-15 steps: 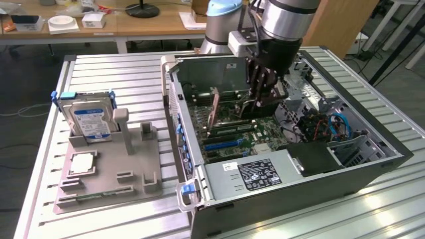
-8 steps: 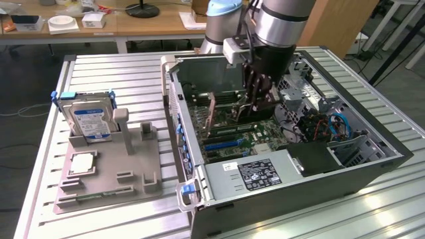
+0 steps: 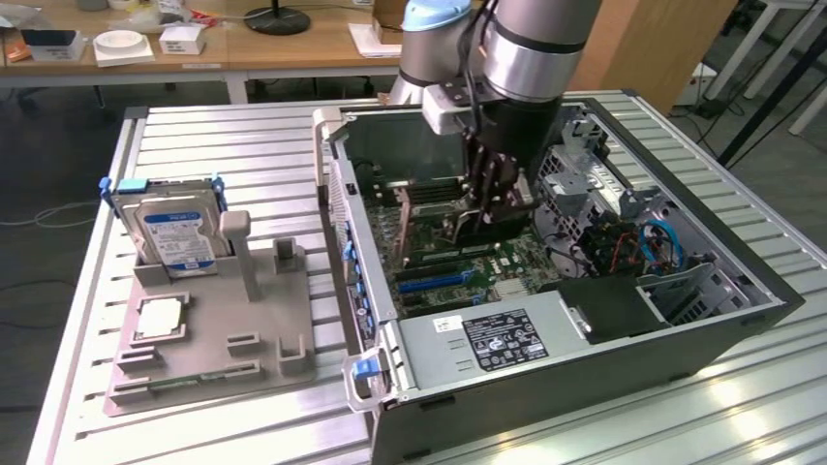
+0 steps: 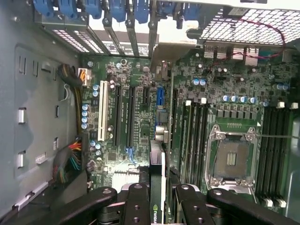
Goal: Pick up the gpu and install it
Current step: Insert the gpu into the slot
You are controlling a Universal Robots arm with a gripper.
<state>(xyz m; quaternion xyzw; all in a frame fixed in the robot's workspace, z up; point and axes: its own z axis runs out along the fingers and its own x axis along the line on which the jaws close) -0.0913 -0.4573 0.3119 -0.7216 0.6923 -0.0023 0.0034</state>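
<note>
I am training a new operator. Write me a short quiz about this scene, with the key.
1. True or false: the gripper holds the thin black gpu card between its jaws inside the open black computer case.
2. Where does the silver hard drive with blue-white label stand? A. in the grey fixture beside the case; B. inside the case; C. on the floor.
3. Fill in: the plastic slot clips are coloured ____.
Key: 1 true; 2 A; 3 blue.
</note>
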